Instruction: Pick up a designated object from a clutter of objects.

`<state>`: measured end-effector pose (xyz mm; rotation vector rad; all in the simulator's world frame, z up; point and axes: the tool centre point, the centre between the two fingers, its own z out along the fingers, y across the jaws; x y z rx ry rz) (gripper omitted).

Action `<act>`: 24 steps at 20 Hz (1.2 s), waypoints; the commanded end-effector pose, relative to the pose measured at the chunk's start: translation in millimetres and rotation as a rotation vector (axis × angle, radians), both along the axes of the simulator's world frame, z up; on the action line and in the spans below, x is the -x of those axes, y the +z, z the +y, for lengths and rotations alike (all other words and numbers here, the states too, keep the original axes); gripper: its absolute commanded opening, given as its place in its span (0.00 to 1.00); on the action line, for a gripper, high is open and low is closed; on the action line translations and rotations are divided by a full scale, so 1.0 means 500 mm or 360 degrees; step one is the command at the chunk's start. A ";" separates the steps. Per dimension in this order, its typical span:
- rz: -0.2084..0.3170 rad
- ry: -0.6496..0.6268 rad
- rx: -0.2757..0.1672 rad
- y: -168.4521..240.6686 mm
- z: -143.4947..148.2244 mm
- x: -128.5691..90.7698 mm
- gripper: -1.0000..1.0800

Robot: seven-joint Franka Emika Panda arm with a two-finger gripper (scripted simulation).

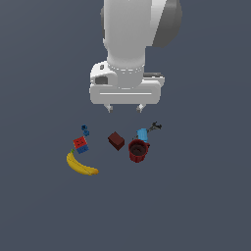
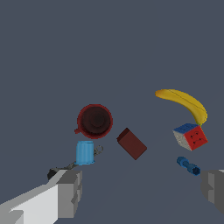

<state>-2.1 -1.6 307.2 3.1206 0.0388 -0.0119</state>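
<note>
The light-blue cylinder is small and plain, with smooth sides and one flat end turned toward the wrist camera. It is clearly smaller than the dark red cup and it lies on its side on the dark grey floor. In the exterior view it is at about 1 o'clock from the cup and touches or almost touches its rim.

The cup stands upright with its opening up. In the wrist view its inside is dark and I see nothing in it. A small handle sticks out of its side.

The thin dark wrench-like tool lies against the cylinder, at 1 o'clock from it in the exterior view.

The gripper hangs above the clutter with its two fingers spread wide apart and nothing between them. In the exterior view the cylinder is at about 5 o'clock from the gripper, below its right fingertip and clearly apart from it. In the wrist view one finger is just beside the tool and near the cylinder.

The dark red cube is at 9 o'clock from the cup. Farther in that direction are the red-and-blue block, the tiny blue piece and the yellow banana.
</note>
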 end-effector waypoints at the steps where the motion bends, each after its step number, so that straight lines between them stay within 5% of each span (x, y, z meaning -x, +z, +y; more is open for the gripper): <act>1: 0.0000 0.0000 0.0000 0.000 0.000 0.000 0.96; 10: 0.0076 -0.0067 -0.0023 -0.030 -0.009 0.013 0.96; 24: 0.0061 -0.0023 -0.0016 -0.097 0.022 0.016 0.96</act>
